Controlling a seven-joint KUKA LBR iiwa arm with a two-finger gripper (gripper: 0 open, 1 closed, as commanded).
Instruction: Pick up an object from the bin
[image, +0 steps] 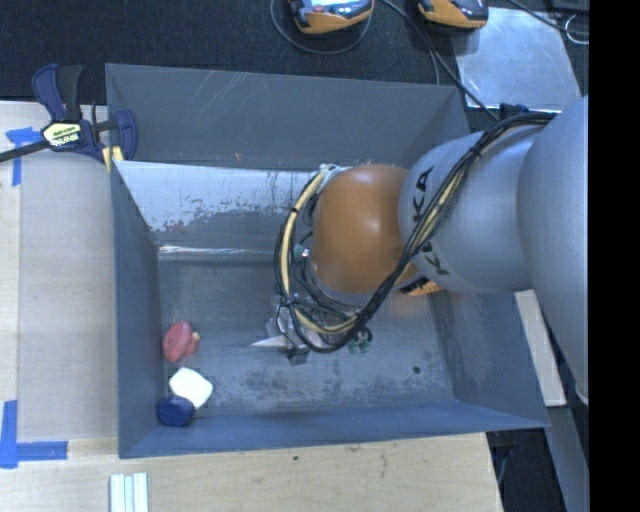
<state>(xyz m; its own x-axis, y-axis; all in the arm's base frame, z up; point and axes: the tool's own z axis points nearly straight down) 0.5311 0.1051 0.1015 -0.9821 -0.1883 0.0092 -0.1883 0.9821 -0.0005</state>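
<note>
tool (290, 345) low over mid-floor of bin (138, 300), we cannot tell its grip | pink lump (180, 342), white block (191, 386), blue piece (174, 411) sit close together in left corner, where sloped walls likely funnel them

Bin (140, 300), near-left corner of the floor: three small items in a short row from back to front. Rearmost lump (180, 341) lies just behind middle lump (190, 386). Middle lump touches frontmost lump (175, 411), which lies by the near wall. Gripper (292, 342) is over mid-floor, well right of the row. Arm (480, 220) enters from the right.
</note>
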